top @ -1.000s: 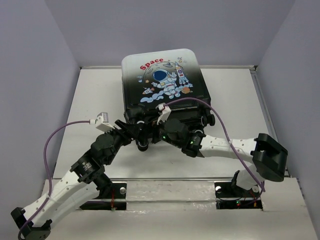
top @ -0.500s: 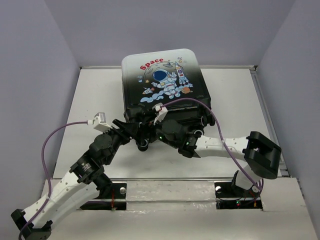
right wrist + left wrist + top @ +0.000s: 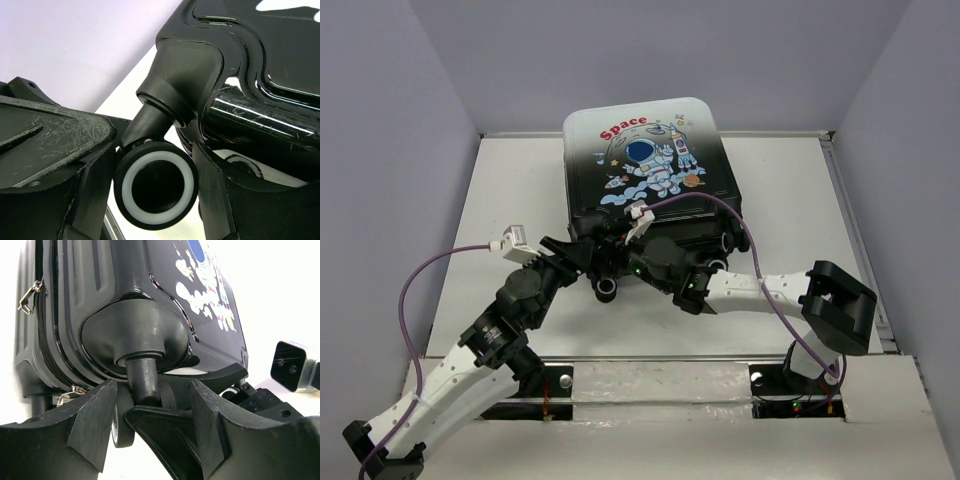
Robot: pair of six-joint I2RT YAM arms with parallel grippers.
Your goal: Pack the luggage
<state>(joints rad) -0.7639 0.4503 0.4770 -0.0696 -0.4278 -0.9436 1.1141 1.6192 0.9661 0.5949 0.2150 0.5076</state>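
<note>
Top external view: a white table (image 3: pixel 510 200) fills the middle of the frame, boxed in by pale lilac walls. The luggage (image 3: pixel 645 160) lies flat at upper centre of the table. Its shell faces up with the astronaut and red "Space", and its wheeled end points toward the bottom of the frame.

The left arm (image 3: pixel 470 365) rises from the lower left and the right arm (image 3: pixel 770 290) comes in from the lower right. Both meet at that wheeled end, each trailing a purple cable (image 3: pixel 415 285). The left gripper (image 3: pixel 588 262) and the right gripper (image 3: pixel 642 264) sit just beside each other against the case's lower edge, with one black wheel (image 3: pixel 608 288) showing below them.

In the left wrist view, the left gripper (image 3: pixel 152 387) straddles a corner caster (image 3: pixel 142 380). Its jaws are part open around the caster, the wheel against the finger at lower left and the fork against the finger at lower right.

In the right wrist view, the right gripper (image 3: pixel 155 167) clamps a white-ringed wheel (image 3: pixel 156 185), which fills the gap between the fingers (image 3: pixel 95 180).

Two silver zipper pulls (image 3: pixel 30 295) hang along the case's zipped seam at the left of the left wrist view.
</note>
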